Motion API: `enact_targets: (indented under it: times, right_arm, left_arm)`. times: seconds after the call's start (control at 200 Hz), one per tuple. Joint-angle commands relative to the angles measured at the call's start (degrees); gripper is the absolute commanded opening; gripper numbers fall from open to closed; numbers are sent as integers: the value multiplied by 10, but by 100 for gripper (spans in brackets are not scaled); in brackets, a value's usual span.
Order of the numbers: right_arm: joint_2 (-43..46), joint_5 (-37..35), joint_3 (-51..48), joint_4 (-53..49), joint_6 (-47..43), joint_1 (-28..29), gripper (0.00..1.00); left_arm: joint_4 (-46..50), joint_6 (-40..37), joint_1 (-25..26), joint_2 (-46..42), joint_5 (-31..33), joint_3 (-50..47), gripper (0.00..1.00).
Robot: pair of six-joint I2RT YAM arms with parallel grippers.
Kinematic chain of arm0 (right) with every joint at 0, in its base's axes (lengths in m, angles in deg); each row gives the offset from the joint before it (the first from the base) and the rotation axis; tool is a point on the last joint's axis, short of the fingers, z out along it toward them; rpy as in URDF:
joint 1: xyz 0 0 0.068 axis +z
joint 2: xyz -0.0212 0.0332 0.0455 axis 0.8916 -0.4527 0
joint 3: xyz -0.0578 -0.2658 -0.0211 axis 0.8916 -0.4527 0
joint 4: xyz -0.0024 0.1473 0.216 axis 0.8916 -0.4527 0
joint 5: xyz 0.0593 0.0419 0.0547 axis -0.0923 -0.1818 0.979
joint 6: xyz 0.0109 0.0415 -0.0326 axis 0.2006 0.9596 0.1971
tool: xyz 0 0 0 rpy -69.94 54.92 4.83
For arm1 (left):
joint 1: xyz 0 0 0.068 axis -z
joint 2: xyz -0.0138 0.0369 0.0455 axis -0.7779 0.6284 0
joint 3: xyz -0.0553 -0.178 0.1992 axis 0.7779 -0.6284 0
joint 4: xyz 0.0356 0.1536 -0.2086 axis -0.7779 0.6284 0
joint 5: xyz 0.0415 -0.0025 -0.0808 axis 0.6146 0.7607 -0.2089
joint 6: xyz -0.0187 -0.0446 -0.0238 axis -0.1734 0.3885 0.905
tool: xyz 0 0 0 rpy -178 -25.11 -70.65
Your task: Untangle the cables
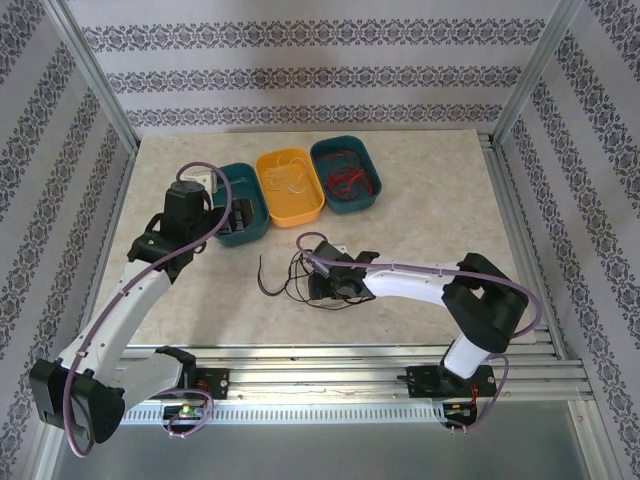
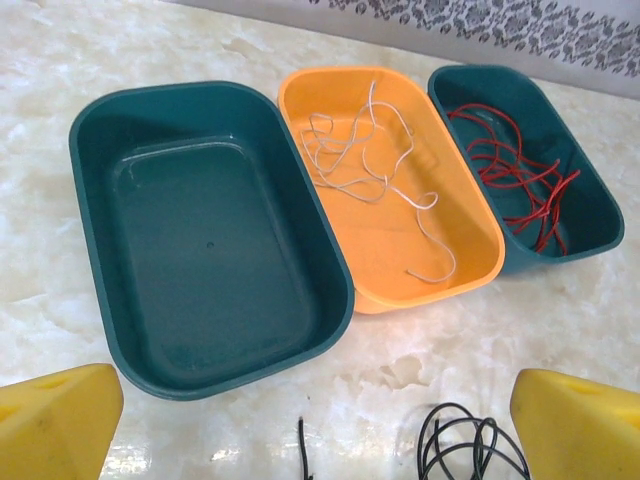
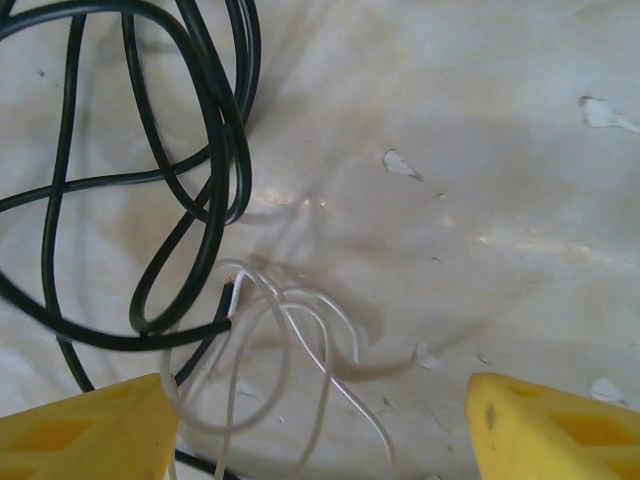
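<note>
A cream, marble-patterned table [image 1: 430, 190] sits inside a three-sided enclosure. The back wall [image 1: 320, 60] and both side walls [image 1: 50, 180] carry pale wallpaper with horizontal bands of dark purple-grey floral ornament. Silver metal posts [image 1: 95, 75] rise at the two back corners, and metal rails [image 1: 330, 365] line the near edge. Light is soft and even, probably from above; tabletop shadows are faint.
</note>
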Motion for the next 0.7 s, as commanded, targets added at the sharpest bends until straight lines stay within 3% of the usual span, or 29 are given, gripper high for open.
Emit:
enact_targets:
  times: [0.0,0.225,0.375,0.53,0.695]
  right_arm:
    - [-12,15,13,-4,14,5,72]
    - [9,25,-17,-2,30,8,56]
    - [38,20,-37,-6,36,10,32]
    - [69,5,-40,-22,34,10,1]
    - [122,-22,-34,-42,26,10,0]
  left_arm:
    - [-30,12,0,-13,16,-10,99]
    - [-28,20,0,-12,24,-15,99]
    - [-30,23,0,-18,38,-19,99]
    - [-19,30,-1,-26,61,-17,99]
    - [-10,30,-1,-31,59,-17,99]
